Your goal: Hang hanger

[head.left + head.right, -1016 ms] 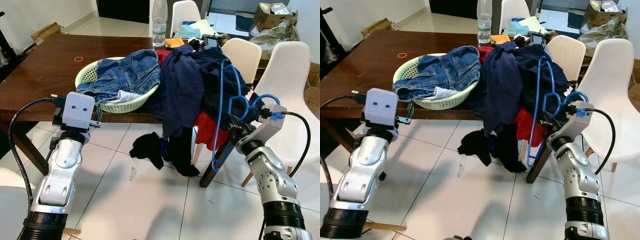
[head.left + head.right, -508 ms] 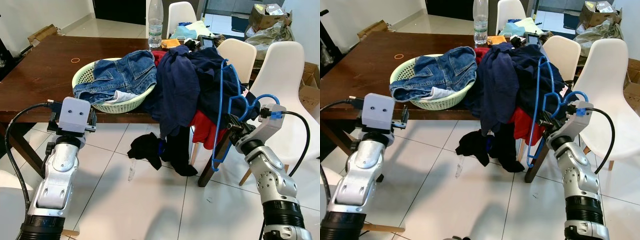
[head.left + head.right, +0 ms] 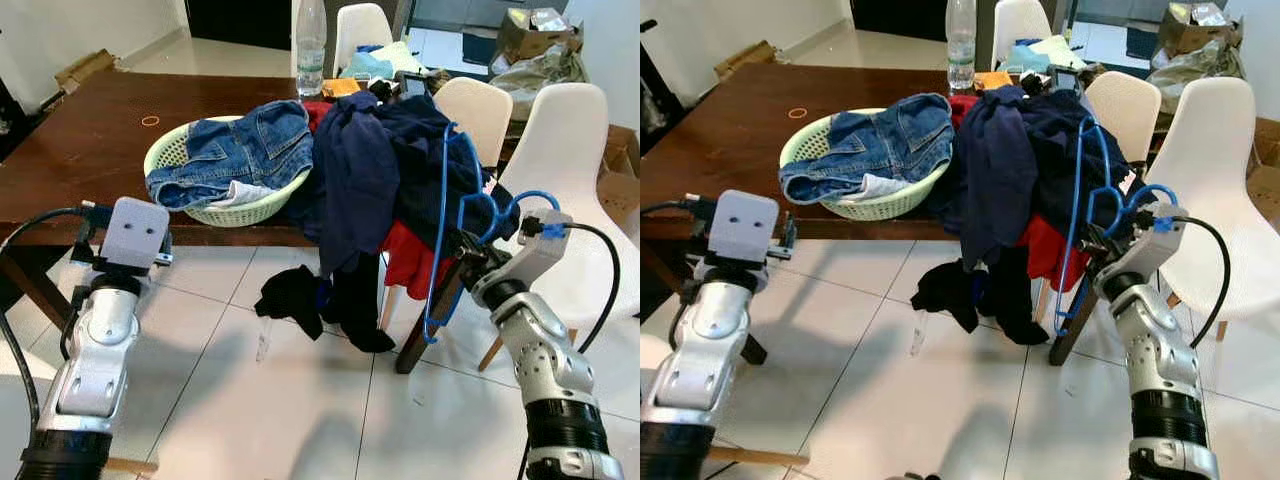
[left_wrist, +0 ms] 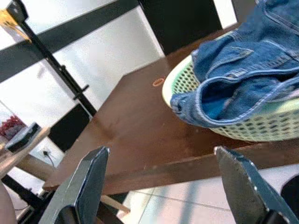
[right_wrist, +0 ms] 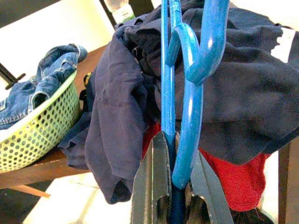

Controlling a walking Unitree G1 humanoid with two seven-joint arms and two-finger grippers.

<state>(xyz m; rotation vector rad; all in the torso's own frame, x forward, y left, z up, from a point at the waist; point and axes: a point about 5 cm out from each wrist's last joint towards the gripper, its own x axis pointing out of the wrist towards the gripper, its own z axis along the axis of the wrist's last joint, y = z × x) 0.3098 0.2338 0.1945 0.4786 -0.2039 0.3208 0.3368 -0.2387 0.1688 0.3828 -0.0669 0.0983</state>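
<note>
A blue plastic hanger (image 3: 440,235) stands upright at the right end of the brown table (image 3: 80,150), against a heap of dark navy and red clothes (image 3: 380,170). My right gripper (image 3: 468,243) is shut on the hanger's neck just under its hook (image 5: 194,42); in the right wrist view the black fingers (image 5: 154,186) clamp the blue shaft. My left gripper (image 4: 163,186) stands open with nothing between its fingers, held low by the table's front edge, left of the green basket (image 3: 225,210).
The green basket holds blue jeans (image 3: 240,150). A plastic bottle (image 3: 310,45) stands at the table's far side. White chairs (image 3: 570,170) stand to the right. Dark clothes (image 3: 300,295) lie on the tiled floor under the table edge.
My left arm has drawn back to the left and lower, away from the basket. The right gripper keeps its hold on the hanger in about the same place.
</note>
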